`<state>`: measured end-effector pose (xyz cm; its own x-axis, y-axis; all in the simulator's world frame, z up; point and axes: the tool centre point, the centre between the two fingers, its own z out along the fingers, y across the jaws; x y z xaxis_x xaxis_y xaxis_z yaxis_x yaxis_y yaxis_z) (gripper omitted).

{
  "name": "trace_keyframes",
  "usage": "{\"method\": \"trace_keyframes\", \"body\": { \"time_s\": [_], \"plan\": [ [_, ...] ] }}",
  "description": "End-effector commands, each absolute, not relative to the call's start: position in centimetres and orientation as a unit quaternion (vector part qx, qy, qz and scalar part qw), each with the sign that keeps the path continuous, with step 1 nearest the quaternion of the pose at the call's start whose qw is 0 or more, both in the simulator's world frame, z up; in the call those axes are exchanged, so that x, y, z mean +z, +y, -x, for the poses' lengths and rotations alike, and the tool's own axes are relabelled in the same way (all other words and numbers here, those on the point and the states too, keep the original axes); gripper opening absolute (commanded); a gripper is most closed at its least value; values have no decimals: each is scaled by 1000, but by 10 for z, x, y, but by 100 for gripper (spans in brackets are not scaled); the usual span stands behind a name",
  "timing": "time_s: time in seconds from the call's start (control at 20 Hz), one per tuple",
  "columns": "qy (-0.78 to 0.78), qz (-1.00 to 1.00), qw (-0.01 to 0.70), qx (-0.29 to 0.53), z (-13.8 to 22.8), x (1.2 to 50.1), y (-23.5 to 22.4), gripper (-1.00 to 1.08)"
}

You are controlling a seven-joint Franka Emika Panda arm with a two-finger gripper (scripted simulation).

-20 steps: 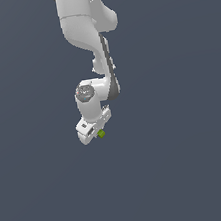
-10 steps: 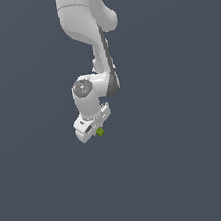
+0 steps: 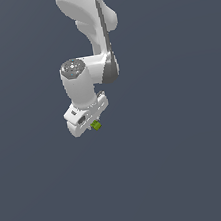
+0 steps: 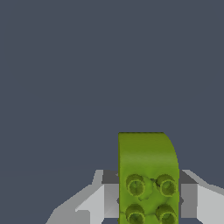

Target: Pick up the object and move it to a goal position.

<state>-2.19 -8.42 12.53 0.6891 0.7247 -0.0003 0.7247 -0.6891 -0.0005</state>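
The lime-green block (image 3: 96, 126) is a tiny green spot at the lower edge of my white gripper (image 3: 90, 124) in the exterior view. In the wrist view the block (image 4: 148, 175) fills the space between my two grey fingers (image 4: 110, 197), studs facing the camera and its sloped end pointing away. The gripper is shut on the block and holds it off the dark grey floor (image 3: 183, 172). The fingertips are mostly hidden behind the hand in the exterior view.
The white arm (image 3: 89, 29) reaches down from the top of the exterior view. Plain dark grey ground (image 4: 87, 65) lies all around, with no other object in either view.
The gripper with the block has risen slightly and shifted a little toward the exterior view's left. It stays shut on the block.
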Motion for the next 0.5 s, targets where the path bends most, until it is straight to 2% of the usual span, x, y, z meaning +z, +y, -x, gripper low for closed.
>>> {"method": "trace_keyframes", "body": {
  "time_s": [0.0, 0.45],
  "plan": [
    [-395, 919, 0, 0, 18, 153, -85, -100],
    [-395, 919, 1, 0, 1, 250, -90, -100]
  ]
}}
